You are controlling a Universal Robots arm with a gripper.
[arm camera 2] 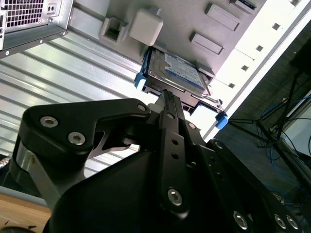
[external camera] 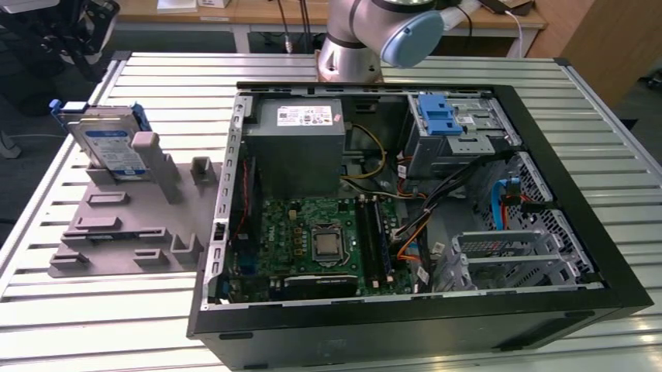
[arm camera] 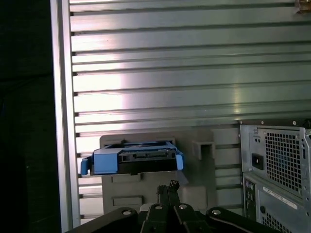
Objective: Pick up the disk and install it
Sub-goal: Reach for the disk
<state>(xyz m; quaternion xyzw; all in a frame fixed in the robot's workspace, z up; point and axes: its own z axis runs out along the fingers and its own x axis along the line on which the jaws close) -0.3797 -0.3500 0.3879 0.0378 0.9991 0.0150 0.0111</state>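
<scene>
The claw (arm camera 2: 167, 96) was seen clenched, its two fingers pressed together and nothing gripped between them, and the same closed tips were shown in the first wrist view, where the claw (arm camera: 168, 186) was aimed toward the disk (arm camera: 131, 156) without touching it. The disk (arm camera 2: 177, 73) was found standing on edge in a slot of a grey holder (arm camera 2: 180, 24), its silver body and white-and-blue label framed by a blue carrier (arm camera 2: 140, 80). In the first wrist view the carrier (arm camera: 104, 161) was presented edge-on, seated in the holder (arm camera: 194, 170). The holder was placed just beside the computer case (arm camera: 277, 165), on the slatted metal counter (arm camera: 170, 73). In the exterior view the disk (external camera: 108, 147) was seen upright at the end of the holder (external camera: 135, 225) farthest from the open computer case (external camera: 414, 325), which lay to the exterior view's right of it on the counter (external camera: 104, 310). Inside the case a green motherboard (external camera: 321, 240) was exposed, a grey power supply (external camera: 300, 147) was mounted beside it, and a drive cage with a blue latch (external camera: 439, 116) was set in the case's far corner. The arm (external camera: 357, 39) was seen rising from the counter just behind the case.
</scene>
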